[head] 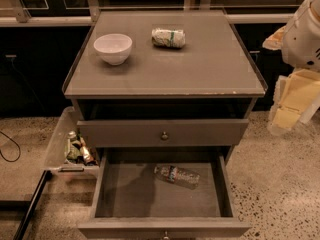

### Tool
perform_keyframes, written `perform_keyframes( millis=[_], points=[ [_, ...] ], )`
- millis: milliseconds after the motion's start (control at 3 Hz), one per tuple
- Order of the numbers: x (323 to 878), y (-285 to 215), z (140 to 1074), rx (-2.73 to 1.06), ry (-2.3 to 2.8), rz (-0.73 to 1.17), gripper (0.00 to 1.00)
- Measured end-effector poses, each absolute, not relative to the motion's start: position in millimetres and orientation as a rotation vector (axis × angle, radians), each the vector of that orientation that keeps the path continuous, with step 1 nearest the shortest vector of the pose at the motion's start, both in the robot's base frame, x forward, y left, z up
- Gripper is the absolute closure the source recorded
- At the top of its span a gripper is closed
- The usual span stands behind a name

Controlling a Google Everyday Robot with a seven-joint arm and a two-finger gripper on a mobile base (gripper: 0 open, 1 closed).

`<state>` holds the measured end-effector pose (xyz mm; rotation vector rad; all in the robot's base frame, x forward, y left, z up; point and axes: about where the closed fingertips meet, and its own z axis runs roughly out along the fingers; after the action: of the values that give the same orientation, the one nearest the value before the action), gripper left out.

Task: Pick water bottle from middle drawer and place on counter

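Lying on its side in the pulled-out middle drawer [130, 196], the water bottle [177, 176] rests right of centre, below the front edge of the tabletop [200, 69], likely open to a reach from above. The robot's hand [292, 101] hangs off the front right corner, well apart from the bottle, higher and rightward; whether it is wide or narrow I cannot tell.

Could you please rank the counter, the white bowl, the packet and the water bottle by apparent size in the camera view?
1. counter
2. white bowl
3. water bottle and packet: they look alike, so unranked.
The gripper hangs right of the counter.
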<state>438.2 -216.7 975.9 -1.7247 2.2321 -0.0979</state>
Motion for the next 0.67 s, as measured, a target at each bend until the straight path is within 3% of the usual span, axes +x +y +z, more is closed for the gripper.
perform_keyframes(
  millis=[667],
  points=[
    [445.1, -228.1, 937.0, -1.724, 2.231, -0.072, 0.0]
  ],
)
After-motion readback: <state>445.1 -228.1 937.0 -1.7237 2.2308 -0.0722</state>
